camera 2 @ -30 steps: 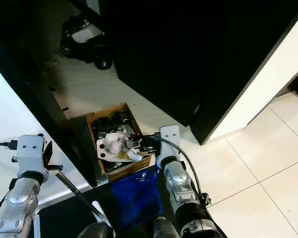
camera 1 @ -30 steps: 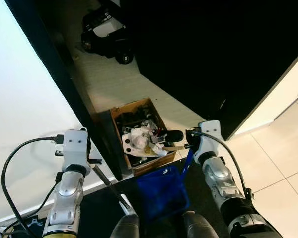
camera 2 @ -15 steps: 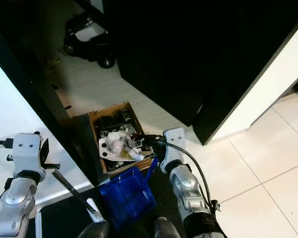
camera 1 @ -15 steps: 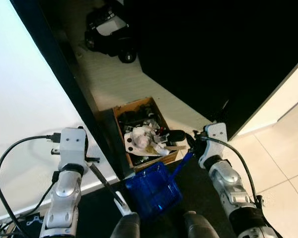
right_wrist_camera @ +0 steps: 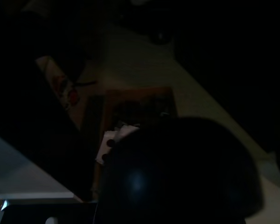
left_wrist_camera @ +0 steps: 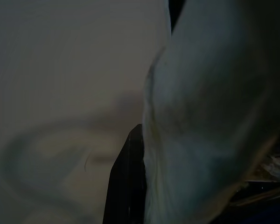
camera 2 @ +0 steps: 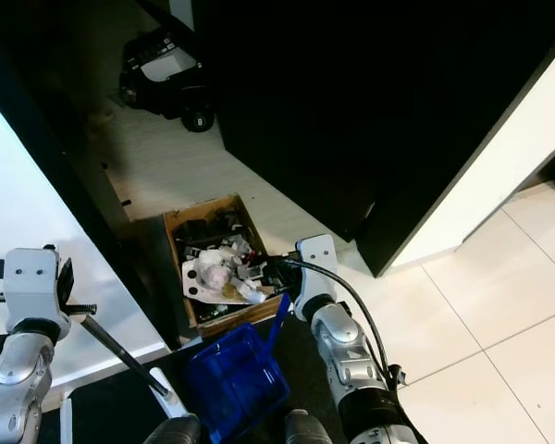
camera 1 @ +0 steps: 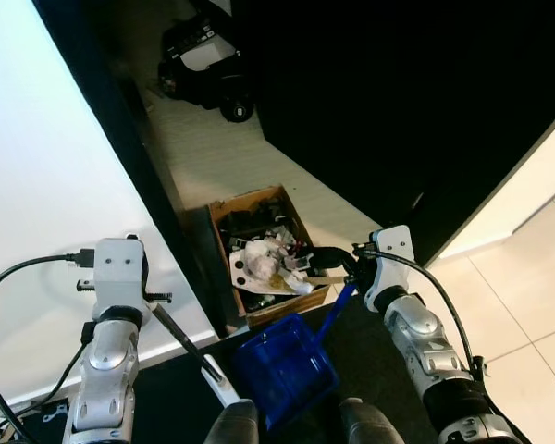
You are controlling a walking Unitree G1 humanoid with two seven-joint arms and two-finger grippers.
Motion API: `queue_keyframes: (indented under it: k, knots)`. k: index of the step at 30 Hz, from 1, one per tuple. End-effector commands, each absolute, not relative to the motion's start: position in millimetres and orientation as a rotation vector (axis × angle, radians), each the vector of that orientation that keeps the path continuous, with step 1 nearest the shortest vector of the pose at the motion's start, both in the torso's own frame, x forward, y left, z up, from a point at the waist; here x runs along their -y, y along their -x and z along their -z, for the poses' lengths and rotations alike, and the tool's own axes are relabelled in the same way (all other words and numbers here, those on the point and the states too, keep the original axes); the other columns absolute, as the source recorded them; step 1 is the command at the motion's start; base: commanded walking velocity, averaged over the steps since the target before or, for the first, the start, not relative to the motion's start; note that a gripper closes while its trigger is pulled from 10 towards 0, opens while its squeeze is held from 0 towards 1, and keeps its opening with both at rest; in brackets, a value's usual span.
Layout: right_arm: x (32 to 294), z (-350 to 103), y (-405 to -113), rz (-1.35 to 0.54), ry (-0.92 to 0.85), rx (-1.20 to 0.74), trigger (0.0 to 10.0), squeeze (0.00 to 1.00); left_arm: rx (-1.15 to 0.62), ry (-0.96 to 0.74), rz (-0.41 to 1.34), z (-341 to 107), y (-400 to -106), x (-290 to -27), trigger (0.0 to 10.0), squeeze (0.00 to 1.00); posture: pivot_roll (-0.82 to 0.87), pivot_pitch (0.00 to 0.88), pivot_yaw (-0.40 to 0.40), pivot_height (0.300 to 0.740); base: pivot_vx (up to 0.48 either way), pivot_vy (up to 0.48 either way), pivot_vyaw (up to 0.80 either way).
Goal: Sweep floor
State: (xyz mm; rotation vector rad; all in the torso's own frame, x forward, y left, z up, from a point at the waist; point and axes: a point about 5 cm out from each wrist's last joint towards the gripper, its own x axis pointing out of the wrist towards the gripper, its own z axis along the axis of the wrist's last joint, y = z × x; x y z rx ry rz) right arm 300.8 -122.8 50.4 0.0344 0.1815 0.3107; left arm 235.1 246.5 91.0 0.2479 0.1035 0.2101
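Below the right gripper (camera 1: 351, 268), clamped on its handle, the blue dustpan (camera 1: 285, 368) hangs, light, stiff plastic best held there. The left gripper (camera 1: 153, 301) grips the thin broom handle (camera 1: 180, 338). Just beyond sits the cardboard box (camera 1: 266, 252) of rubbish.

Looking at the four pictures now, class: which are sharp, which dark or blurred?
Both eye views are sharp, with the white wall glaringly bright; the left wrist view is dim and blurred; the right wrist view is very dark, the cardboard box barely visible.
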Motion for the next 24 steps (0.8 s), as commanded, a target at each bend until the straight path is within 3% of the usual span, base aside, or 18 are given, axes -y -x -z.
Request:
queue_keyframes:
  k: [1,24]
  knots:
    - [126.0,-49.7,-302.5,-0.278,-0.053,-0.189,10.0,0.00,-0.093,-0.262,-0.202,-92.5,-233.6,-246.0,10.0,0.00,0.19,0.023,-0.026,0.740,0.000,0.000,0.00]
    - [122.2,-44.7,-302.9,-0.250,-0.066,-0.201,10.0,0.00,-0.115,-0.270,-0.160,-86.0,-234.0,-237.4,10.0,0.00,0.18,0.004,0.011,0.740,0.000,0.000,0.00]
